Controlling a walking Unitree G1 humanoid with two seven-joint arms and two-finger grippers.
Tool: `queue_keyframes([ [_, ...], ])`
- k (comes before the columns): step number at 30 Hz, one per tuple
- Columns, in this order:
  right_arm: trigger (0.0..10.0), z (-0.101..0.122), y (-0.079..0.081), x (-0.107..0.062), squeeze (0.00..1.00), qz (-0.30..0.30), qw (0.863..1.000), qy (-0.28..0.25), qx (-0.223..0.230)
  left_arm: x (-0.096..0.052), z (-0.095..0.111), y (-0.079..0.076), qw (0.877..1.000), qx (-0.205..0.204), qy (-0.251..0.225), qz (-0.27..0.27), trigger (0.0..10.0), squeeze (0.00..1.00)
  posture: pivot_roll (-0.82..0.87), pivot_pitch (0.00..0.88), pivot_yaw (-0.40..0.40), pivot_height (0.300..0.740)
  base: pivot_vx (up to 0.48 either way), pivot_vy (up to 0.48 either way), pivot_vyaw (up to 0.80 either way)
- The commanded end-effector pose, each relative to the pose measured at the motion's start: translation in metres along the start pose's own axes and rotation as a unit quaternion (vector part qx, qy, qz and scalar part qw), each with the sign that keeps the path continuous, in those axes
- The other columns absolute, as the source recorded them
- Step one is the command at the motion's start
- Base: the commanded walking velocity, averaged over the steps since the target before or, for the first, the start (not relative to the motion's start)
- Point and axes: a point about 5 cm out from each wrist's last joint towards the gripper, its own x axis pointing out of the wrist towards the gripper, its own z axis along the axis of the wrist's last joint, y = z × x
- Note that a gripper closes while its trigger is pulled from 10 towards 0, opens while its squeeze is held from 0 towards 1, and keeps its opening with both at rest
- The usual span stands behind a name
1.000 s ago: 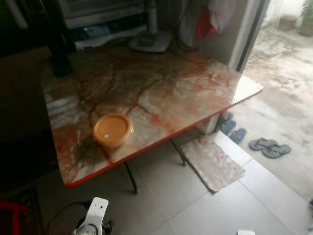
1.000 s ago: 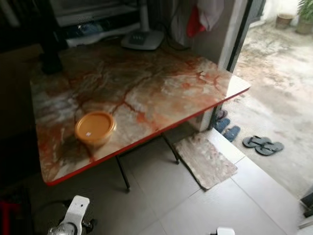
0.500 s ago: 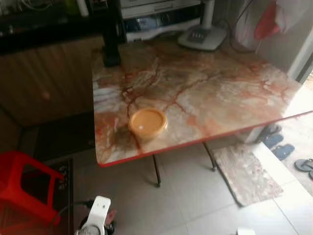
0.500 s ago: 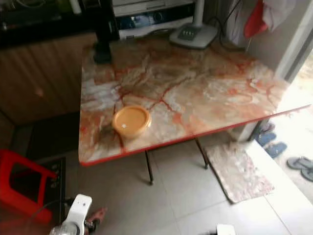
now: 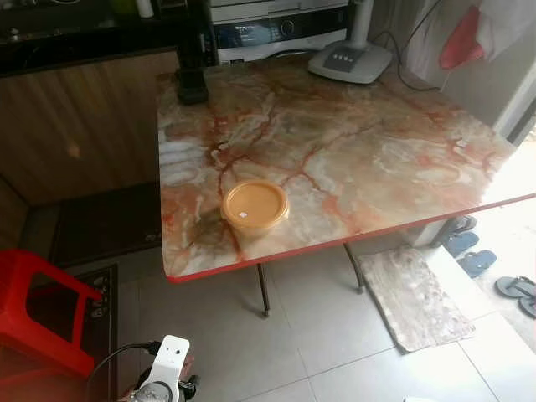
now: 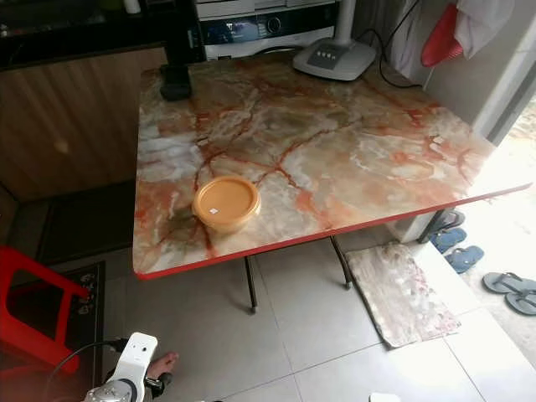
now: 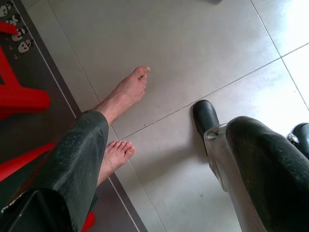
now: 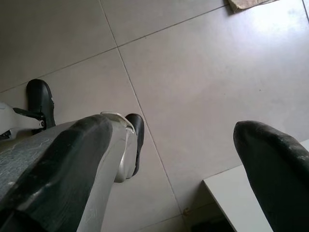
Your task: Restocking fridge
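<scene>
One round orange plastic container with a flat lid sits on the glossy red-veined marble-patterned table, near its front edge toward the left corner. A white fan base stands at the far edge, a black post at the far left corner. Both arms hang idle over smooth grey floor tiles: the left gripper and right gripper each have their fingers spread wide, holding nothing. A person's bare feet stand beside a red plastic stool.
</scene>
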Motion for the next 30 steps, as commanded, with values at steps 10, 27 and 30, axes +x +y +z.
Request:
queue_keyframes([
  [10,10.0,-0.0034,0.0,-0.0007,0.0,0.0,1.0,0.006,0.0,-0.0008,-0.0048,0.0019,1.0,0.0,0.01,0.002,10.0,0.0,0.05,0.091,0.034,0.74,0.0,0.0,0.0],
  [27,10.0,-0.0034,0.0,-0.0007,0.0,0.0,1.0,0.006,0.0,-0.0008,-0.0048,0.0019,1.0,0.0,0.01,0.002,10.0,0.0,0.05,0.091,0.034,0.74,0.0,0.0,0.0],
  [30,10.0,-0.0034,0.0,-0.0007,0.0,0.0,1.0,0.006,0.0,-0.0008,-0.0048,0.0019,1.0,0.0,0.01,0.002,10.0,0.0,0.05,0.091,0.034,0.74,0.0,0.0,0.0],
])
